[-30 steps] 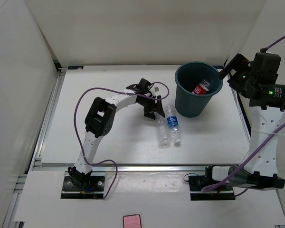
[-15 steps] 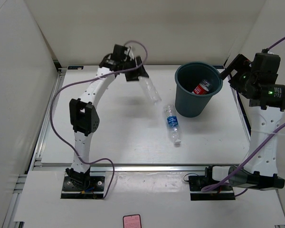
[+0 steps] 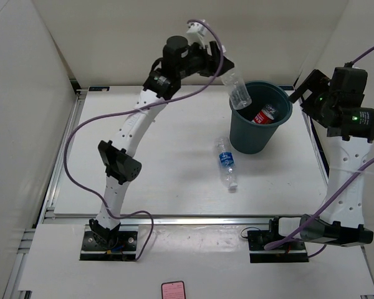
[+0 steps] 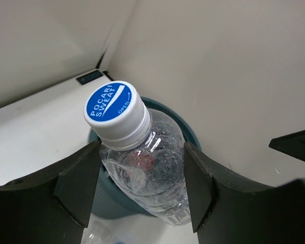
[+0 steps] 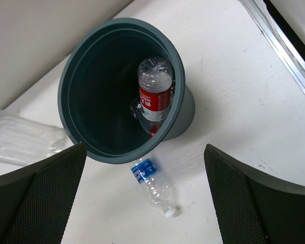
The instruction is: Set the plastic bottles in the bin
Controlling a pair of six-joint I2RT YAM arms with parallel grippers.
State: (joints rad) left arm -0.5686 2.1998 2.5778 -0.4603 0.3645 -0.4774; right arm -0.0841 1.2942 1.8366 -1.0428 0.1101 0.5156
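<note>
One unlabelled bottle (image 3: 239, 88), pinched in the left gripper (image 4: 139, 179), hangs over the bin (image 3: 253, 138), evidently for release; right gripper (image 5: 145, 148) spread.

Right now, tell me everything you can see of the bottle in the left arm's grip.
The unlabelled bottle is clear, dimpled plastic with a white cap topped blue, reading Pocari Sweat. It looks empty. The left end effector clamps it just below the cap; it hangs tilted, base down over the bin, left side.

White table (image 3: 143, 168), bin (image 3: 254, 138), blue-labelled bottle (image 3: 226, 163)
</note>
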